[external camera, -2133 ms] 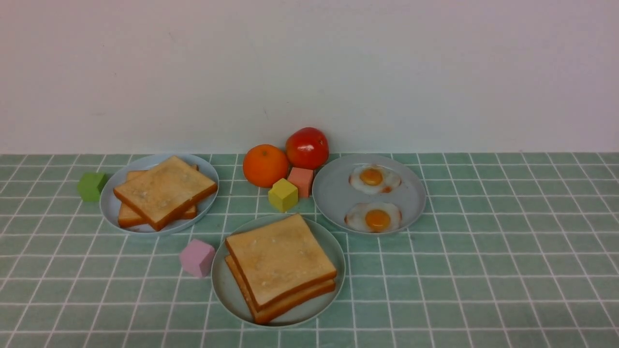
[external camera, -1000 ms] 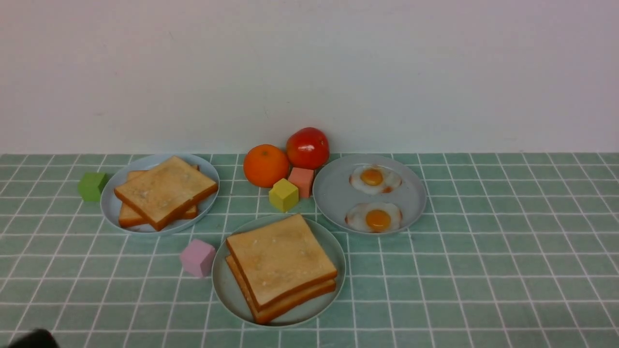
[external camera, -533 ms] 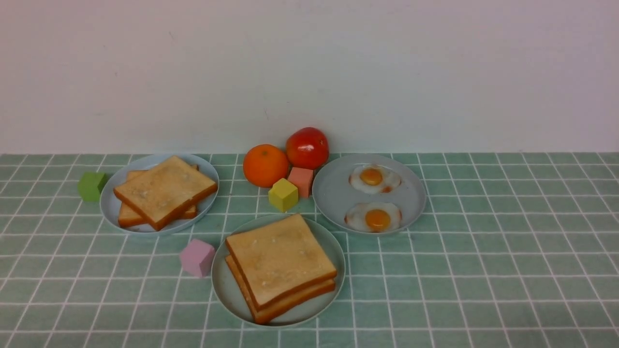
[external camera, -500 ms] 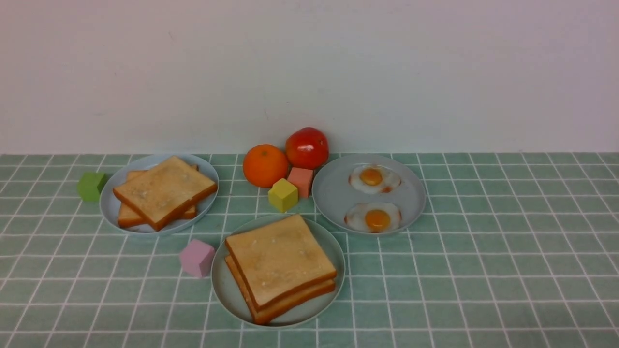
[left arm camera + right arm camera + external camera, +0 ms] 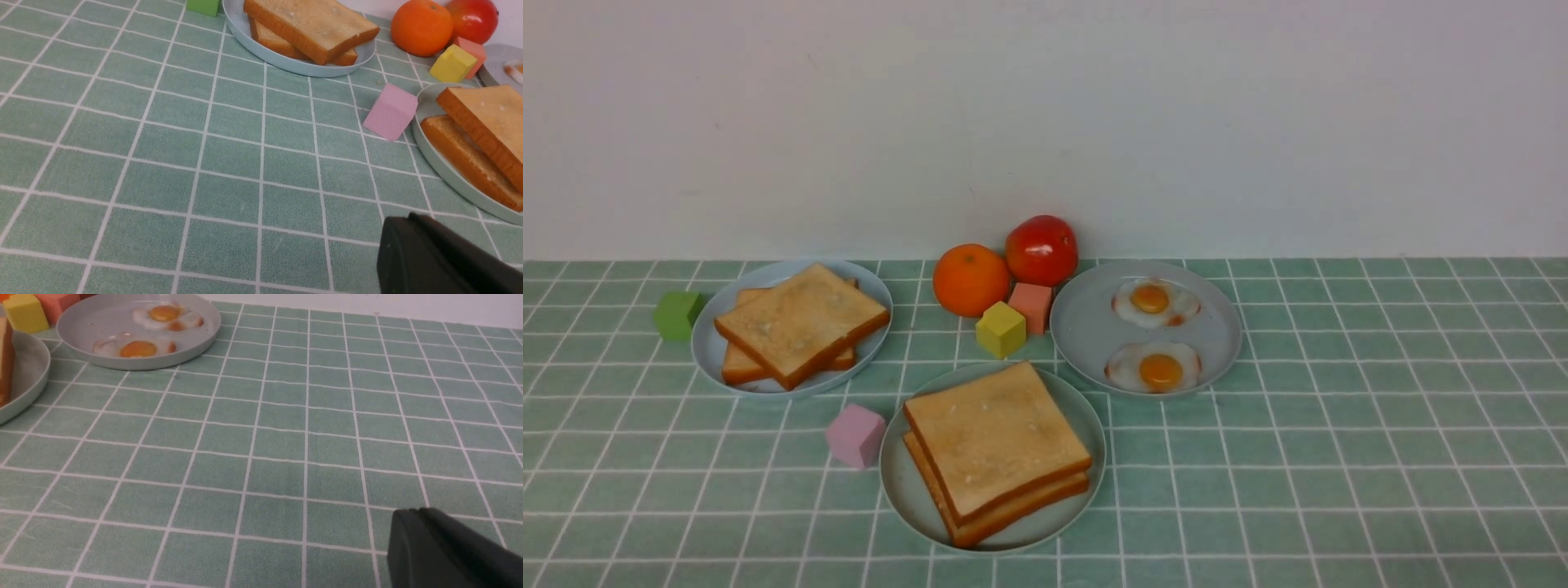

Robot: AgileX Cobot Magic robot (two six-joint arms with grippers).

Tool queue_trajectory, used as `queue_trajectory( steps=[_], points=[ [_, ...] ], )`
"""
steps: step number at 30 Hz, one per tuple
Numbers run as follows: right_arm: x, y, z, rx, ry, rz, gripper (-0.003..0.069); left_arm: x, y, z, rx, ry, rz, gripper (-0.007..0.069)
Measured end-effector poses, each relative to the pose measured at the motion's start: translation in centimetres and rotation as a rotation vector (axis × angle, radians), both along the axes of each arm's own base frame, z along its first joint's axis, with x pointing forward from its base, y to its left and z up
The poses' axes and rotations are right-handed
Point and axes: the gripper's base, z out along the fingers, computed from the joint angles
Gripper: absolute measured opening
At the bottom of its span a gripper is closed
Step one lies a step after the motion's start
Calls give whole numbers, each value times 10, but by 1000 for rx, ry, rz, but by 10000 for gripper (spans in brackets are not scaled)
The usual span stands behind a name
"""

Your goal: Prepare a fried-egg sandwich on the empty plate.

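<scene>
Two square golden-brown toast slices (image 5: 995, 441) lie stacked on the mint-green plate (image 5: 907, 498) at the front centre. No egg shows between them. The stack (image 5: 486, 118) and the plate's rim (image 5: 445, 171) also show in the left wrist view. Neither arm shows in the front view. My left gripper (image 5: 402, 218) is shut and empty, low over the cloth, apart from that plate. My right gripper (image 5: 410, 512) is shut and empty over bare cloth, well away from the plates.
A grey-blue plate (image 5: 1094, 327) holds two fried eggs (image 5: 1153, 367). Another grey-blue plate (image 5: 712, 343) holds two loose toast slices (image 5: 800, 322). An orange (image 5: 970, 279), a tomato (image 5: 1041, 249) and yellow (image 5: 1001, 329), salmon (image 5: 1033, 304), pink (image 5: 855, 435) and green (image 5: 678, 314) cubes stand around.
A dark part of the left arm showed at the front view's bottom left corner a second ago and has gone out of view. The food and plates have not moved.
</scene>
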Motion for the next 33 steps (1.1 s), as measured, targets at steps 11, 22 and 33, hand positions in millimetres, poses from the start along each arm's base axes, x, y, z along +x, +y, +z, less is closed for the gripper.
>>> queue_trajectory(
  steps=[11, 22, 33],
  points=[
    [0, 0, 0, 0, 0, 0, 44, 0, 0, 0, 3, 0, 0, -13],
    [0, 0, 0, 1, 0, 0, 60, 0, 0, 0, 3, 0, 0, -13],
    [0, 0, 0, 0, 0, 0, 76, 0, 0, 0, 3, 0, 0, -2]
  ],
)
